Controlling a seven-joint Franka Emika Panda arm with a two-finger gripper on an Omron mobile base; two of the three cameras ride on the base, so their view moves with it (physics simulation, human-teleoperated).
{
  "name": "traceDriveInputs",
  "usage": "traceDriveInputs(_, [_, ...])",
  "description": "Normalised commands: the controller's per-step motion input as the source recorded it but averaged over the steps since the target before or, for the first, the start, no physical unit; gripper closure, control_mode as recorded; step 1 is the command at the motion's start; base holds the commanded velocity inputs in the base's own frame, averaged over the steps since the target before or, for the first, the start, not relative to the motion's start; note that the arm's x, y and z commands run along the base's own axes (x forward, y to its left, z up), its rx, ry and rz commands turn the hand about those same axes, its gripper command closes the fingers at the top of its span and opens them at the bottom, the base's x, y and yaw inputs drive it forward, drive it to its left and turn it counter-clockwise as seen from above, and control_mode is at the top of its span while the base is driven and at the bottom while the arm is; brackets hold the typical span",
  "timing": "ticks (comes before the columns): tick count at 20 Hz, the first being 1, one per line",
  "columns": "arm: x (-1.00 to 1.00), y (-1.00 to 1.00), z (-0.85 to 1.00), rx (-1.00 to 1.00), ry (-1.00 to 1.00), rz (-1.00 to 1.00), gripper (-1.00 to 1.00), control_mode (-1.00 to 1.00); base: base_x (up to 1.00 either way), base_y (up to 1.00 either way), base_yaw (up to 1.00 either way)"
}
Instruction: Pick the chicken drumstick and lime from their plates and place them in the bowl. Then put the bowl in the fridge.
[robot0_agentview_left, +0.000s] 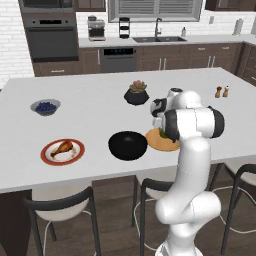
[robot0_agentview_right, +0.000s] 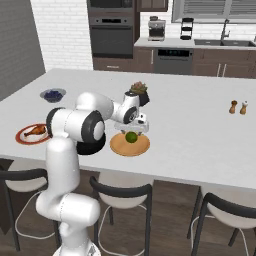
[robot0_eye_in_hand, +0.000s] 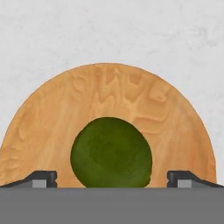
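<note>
Green and round, the lime (robot0_eye_in_hand: 111, 152) is seen resting on the tan wooden plate (robot0_eye_in_hand: 52, 127), set at about the plate's middle, with bare wood left open around the rest of it. In the hand view the two dark fingertips (robot0_eye_in_hand: 41, 178) are spread wide to either side of the fruit, clear of it, and nothing is gripped between them. From the right base view the gripper (robot0_agentview_right: 134, 129) is seen poised just above the lime (robot0_agentview_right: 131, 137), and the wooden plate (robot0_agentview_right: 142, 147) lies near the front edge of the white island counter (robot0_agentview_right: 200, 135).

Just beside the wooden plate (robot0_agentview_left: 157, 142), on its left in the left base view, the glossy black bowl (robot0_agentview_left: 128, 145) is set, close to it; whether they touch cannot be told. Further left along the same front strip, well apart, the chicken drumstick (robot0_agentview_left: 63, 147) lies on the red-rimmed white plate (robot0_agentview_left: 52, 159). Wide bare counter is left behind these things, broken by a potted succulent (robot0_agentview_left: 137, 92), a grey bowl of blueberries (robot0_agentview_left: 45, 106) and two small shakers (robot0_agentview_left: 222, 92) at the far right.

The arm (robot0_agentview_left: 192, 150) is raised from the floor in front of the island, among the stools (robot0_agentview_left: 60, 210), bent at the elbow and reached forward over the counter's edge, with the hand pointed downward at the plate.
</note>
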Motion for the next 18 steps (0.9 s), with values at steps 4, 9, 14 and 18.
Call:
traceDriveInputs(4, [-0.09,0.00,-0.30,0.00,0.02,0.00,-1.00,-1.00,0.00,0.00,0.00])
traceDriveInputs(9, [0.00,0.04,-0.38,-0.01,0.00,0.00,-1.00,-1.00,0.00,0.00,0.00])
traceDriveInputs(14, [0.01,0.10,-0.34,-0.02,0.00,0.00,1.00,-1.00,0.00,0.00,0.00])
traceDriveInputs(18, [-0.15,0.04,-0.02,0.00,-0.03,0.00,1.00,-1.00,0.00,0.00,0.00])
